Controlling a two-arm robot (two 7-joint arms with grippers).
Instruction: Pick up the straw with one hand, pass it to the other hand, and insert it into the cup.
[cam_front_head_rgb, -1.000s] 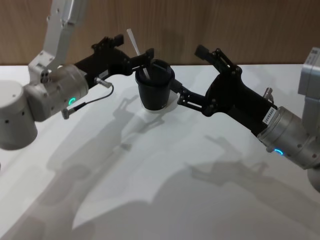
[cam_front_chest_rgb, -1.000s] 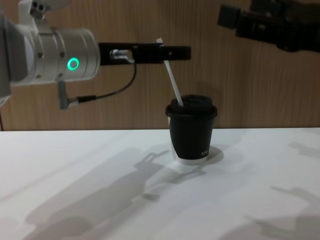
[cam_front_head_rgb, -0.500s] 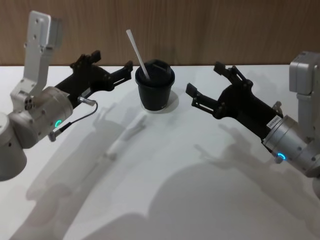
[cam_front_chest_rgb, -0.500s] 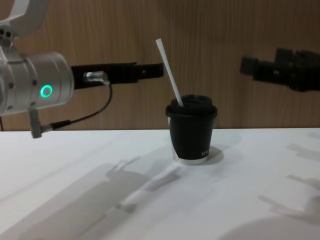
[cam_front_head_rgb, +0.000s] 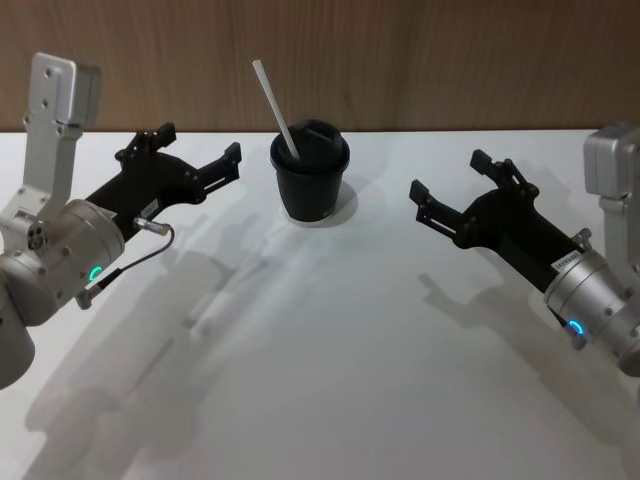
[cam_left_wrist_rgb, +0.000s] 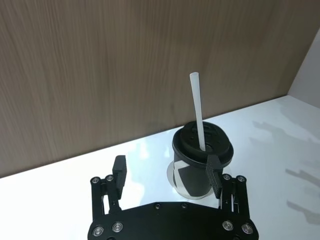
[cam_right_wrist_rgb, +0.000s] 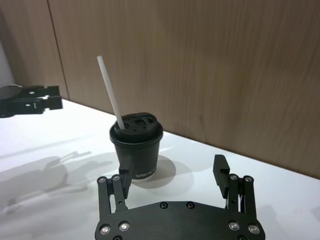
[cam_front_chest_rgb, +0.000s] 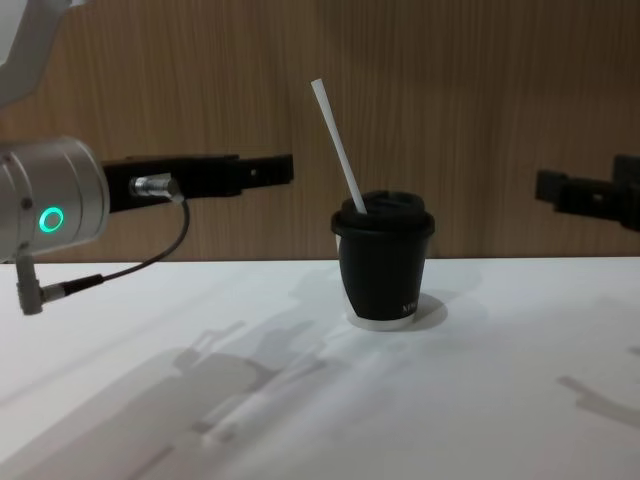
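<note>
Straw (cam_front_head_rgb: 273, 104) stands tilted in cup (cam_front_head_rgb: 310, 183): insertion looks done. Left pincer (cam_front_head_rgb: 199, 166), right pincer (cam_front_head_rgb: 448, 193) both released, apart from cup. Next: park arms.

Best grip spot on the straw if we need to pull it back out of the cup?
Grip the straw on its bare upper half, well above the cup lid. It leans toward the robot's left, so the open left gripper probably has the clearer approach, fingers either side of the shaft.

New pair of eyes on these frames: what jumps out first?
The white straw stands tilted in the lid of the black cup at the table's far middle, before the wood wall. The left gripper and right gripper hang open on either side of the cup, apart from it, both empty.
</note>
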